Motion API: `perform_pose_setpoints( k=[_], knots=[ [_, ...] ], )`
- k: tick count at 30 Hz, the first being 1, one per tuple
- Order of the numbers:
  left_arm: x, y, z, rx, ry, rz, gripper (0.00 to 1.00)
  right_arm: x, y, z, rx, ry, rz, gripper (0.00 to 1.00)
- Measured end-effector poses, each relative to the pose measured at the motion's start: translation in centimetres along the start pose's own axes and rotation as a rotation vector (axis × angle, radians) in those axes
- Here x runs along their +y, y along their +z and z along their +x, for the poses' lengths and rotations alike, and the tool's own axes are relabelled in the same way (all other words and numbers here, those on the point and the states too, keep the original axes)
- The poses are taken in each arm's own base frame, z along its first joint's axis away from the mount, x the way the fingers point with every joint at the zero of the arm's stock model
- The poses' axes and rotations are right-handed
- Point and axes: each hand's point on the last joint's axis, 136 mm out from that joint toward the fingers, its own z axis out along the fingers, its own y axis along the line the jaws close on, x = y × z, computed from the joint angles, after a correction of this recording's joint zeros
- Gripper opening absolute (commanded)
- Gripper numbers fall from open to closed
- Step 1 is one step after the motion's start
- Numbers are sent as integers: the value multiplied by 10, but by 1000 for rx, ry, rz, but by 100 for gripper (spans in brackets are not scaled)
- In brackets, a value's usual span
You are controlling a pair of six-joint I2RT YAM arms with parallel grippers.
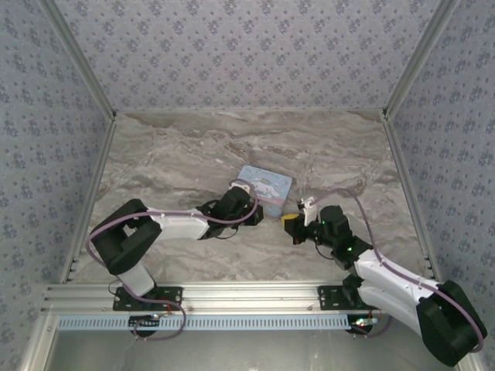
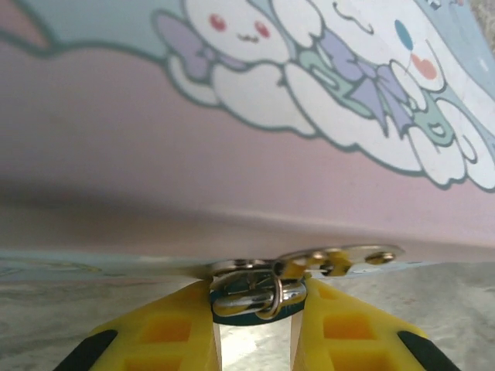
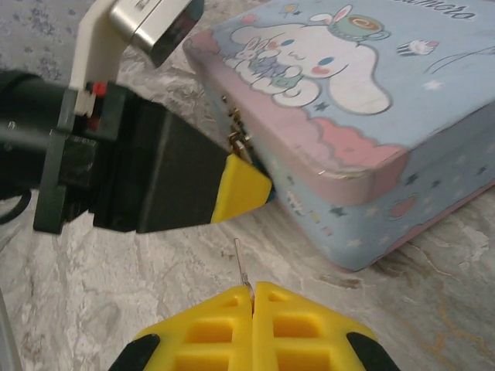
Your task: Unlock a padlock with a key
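Inspection finds one light-blue, cartoon-printed rectangular tin (image 1: 267,186) on the marble-patterned table (image 1: 178,154). Two grippers are at the tin's hasp side.

The left gripper (image 2: 255,315) has its yellow jaws pressed against both flanks of the single tiny padlock (image 2: 249,300), which has a teal body and a silvery shackle. The padlock hangs from the tin's metal hasp (image 2: 340,260), just under the lid edge.

The right gripper (image 3: 251,292), close beside that same side, is clamped fully closed on the one thin, silvery metal key (image 3: 242,264). The key's long axis points straight from the fingertips toward the tin's hasp, with the padlock near ahead but apart. The keyhole cannot be seen. In the inspector's judgement, the key must be aligned before insertion.
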Motion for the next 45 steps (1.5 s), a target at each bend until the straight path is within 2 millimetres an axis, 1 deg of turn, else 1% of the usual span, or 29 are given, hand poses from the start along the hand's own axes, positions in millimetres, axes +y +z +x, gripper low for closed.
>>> perform_pose_setpoints(
  k=[6,14,18,23,26,31,40,45],
  knots=[
    [-16,-1,-3,5,-129,74,22,5,0,15,33,-59,-9,0],
    [-33,-3,-8,8,-251,153,22,3,3,17,41,-96,-4,0],
    [-37,-4,-10,7,-278,170,22,0,6,18,45,-90,-4,0],
    [-43,-7,-13,3,-299,194,22,-8,9,7,5,-62,-7,0],
    [-47,-11,-16,-2,-306,212,22,-13,12,4,-6,-42,-9,0],
    [-51,-12,-17,0,-316,227,22,-13,16,6,-1,-31,-33,0],
    [-52,-14,-18,-2,-322,232,22,-12,18,-10,-43,-39,-61,0],
    [-54,-16,-20,-4,-322,236,22,-13,20,-10,-39,-35,-66,0]
  ],
)
